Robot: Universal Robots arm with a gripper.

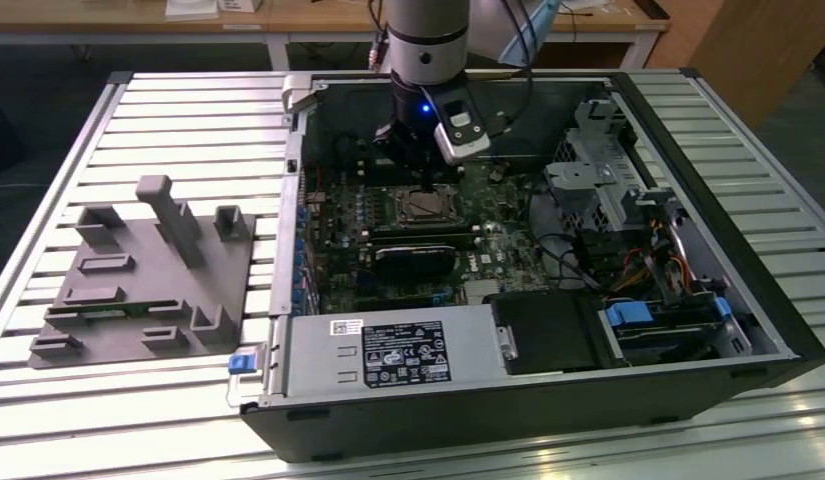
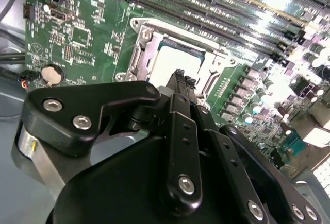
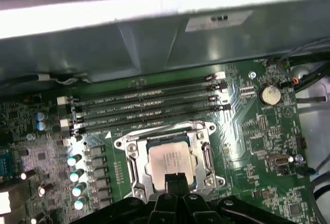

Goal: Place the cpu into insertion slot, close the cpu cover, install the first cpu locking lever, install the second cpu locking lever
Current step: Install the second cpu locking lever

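Note:
The cpu [image 3: 170, 158] lies flat in its socket on the green motherboard, its silver-grey top facing up; it also shows in the second wrist view [image 2: 175, 62] and as a small square in the exterior view [image 1: 423, 205]. The cpu cover [image 3: 129, 149], a silvery frame, lies down around the chip [image 2: 142, 49]. My gripper [image 3: 176, 179] hangs just above the chip's edge, its two black fingertips pressed together with nothing between them [image 2: 180, 75]. In the exterior view the gripper [image 1: 423, 178] stands straight over the socket inside the open case. I cannot make out how the locking levers stand.
Several memory slots [image 3: 144, 103] run beside the socket, and a coin battery [image 3: 269, 94] sits near it. A black card [image 1: 415, 262] and the power supply [image 1: 385, 355] lie nearer in the case. A grey fixture plate [image 1: 145, 275] rests at the exterior view's left.

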